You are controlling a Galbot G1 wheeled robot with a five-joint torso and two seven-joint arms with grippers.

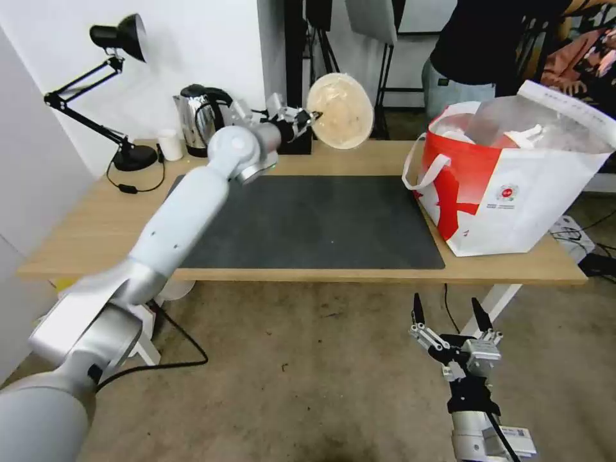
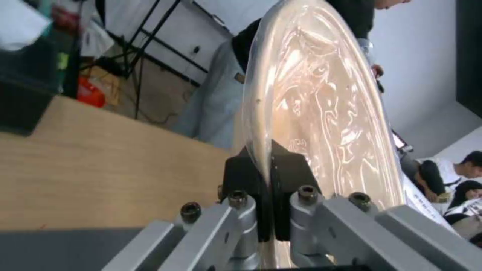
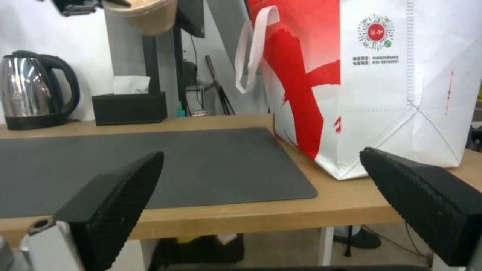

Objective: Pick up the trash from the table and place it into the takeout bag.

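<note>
Clamped on the beige shallow paper bowl's (image 1: 340, 110) rim, our left gripper (image 1: 313, 117) lifts it over the table's (image 1: 96, 218) far edge toward the white-and-red takeout bag (image 1: 507, 192); our right gripper (image 1: 449, 316) hangs open below the near edge

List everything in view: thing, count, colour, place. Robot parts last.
Paper bowl: one, beige, held on edge above the table's back.
Takeout bag: one, white and red, table's right end.
Table: one, light wood.
Mat: one, dark grey, table's middle.
Kettle: one, steel and black, back left.
Lamp: one, black, back left.
Small cup: one, white, beside the kettle.
Tissue box: one, black, back.
Left gripper: shut on the bowl's rim.
Right gripper: open, below the table's front edge.
</note>
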